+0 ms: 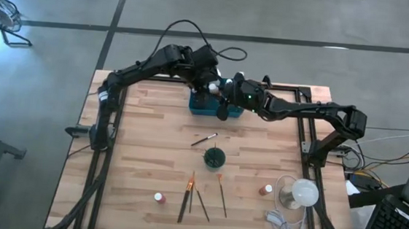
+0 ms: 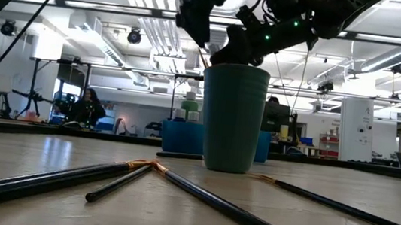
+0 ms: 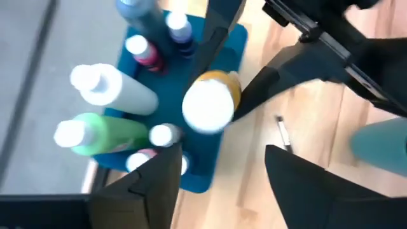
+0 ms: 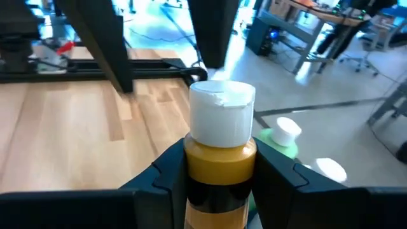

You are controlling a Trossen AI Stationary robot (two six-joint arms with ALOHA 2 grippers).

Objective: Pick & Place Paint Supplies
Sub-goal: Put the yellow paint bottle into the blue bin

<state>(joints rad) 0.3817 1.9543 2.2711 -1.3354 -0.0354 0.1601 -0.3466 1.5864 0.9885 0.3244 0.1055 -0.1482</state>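
Observation:
A yellow bottle (image 4: 219,159) with a white cap (image 3: 207,106) stands between the fingers of my right gripper (image 1: 219,94), which is shut on it over the teal tray (image 1: 203,108) at the table's far middle. My left gripper (image 3: 222,156) hangs open just above that cap, its fingers wide apart and touching nothing. Several more white-capped bottles, among them a green one (image 3: 95,132) and a pale grey one (image 3: 114,90), stand upright in the tray. Nearer on the table lie several paintbrushes (image 1: 185,197), with one more (image 1: 204,138) beyond them, and two loose bottles (image 1: 159,197) (image 1: 266,189). My right gripper pinches the yellow bottle's body (image 4: 219,156) just below the white cap, one finger (image 4: 166,175) on each side. The fingers come nearly level from the table's right. The bottle stands upright with its cap higher than the caps in the tray; its bottom is hidden.
A dark green cup (image 1: 214,158) stands at the table's middle, in front of the tray. A white round lamp-like thing (image 1: 301,191) with a cord lies near the right edge. Bare wood shows left of the tray. People and benches show in the room beyond.

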